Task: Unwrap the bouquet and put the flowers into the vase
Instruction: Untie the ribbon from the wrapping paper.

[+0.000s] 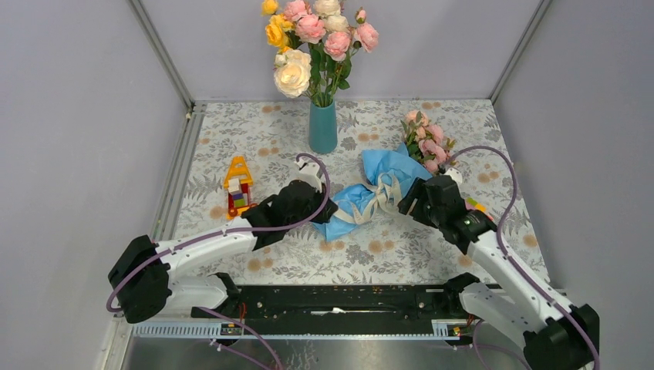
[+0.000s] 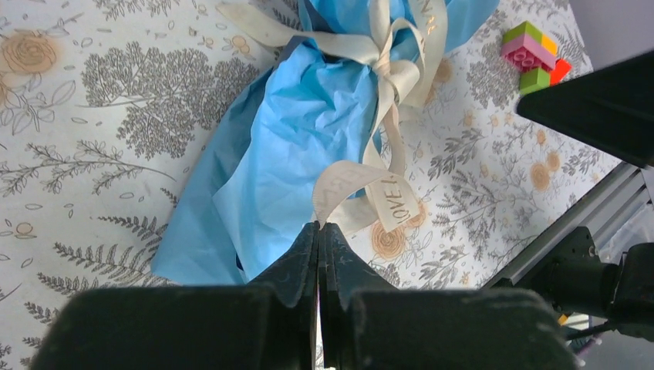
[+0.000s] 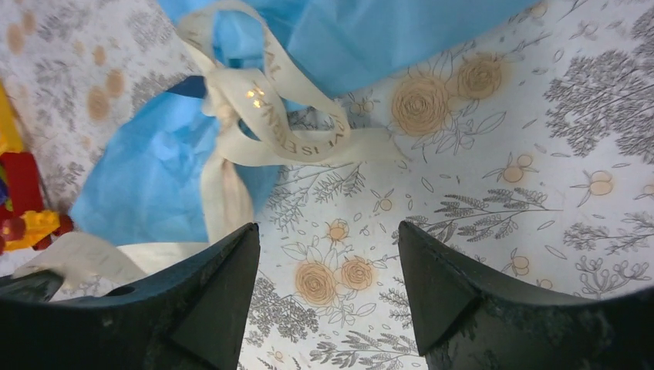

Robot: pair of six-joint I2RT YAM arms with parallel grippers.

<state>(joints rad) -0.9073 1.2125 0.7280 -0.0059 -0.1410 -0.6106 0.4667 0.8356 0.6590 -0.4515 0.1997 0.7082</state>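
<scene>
- Your left pincer (image 2: 320,228) was shut, its tips together on the loose end of the cream ribbon (image 2: 389,77), as far as the wrist view showed.
- Your right pincer (image 3: 328,235) had its jaws apart with nothing between them, low over the table (image 3: 493,200) just beside the ribbon's loops.
- The bouquet (image 1: 382,177) lay on its side mid-table, between your two pincers, with the pink flowers (image 1: 428,142) pointing toward the far right.
- Blue paper (image 2: 308,116) was wrapped round the stems and the ribbon was tied at the waist, so the unwrapping was not yet done.
- The vase (image 1: 323,127) stood upright at the back, well apart from the bouquet, holding a larger rose bunch (image 1: 312,38).
- As I judged it, you were at the first step, pulling the bow loose.
- You had yet to open the paper, lift out the flowers and stand them in the vase.
</scene>
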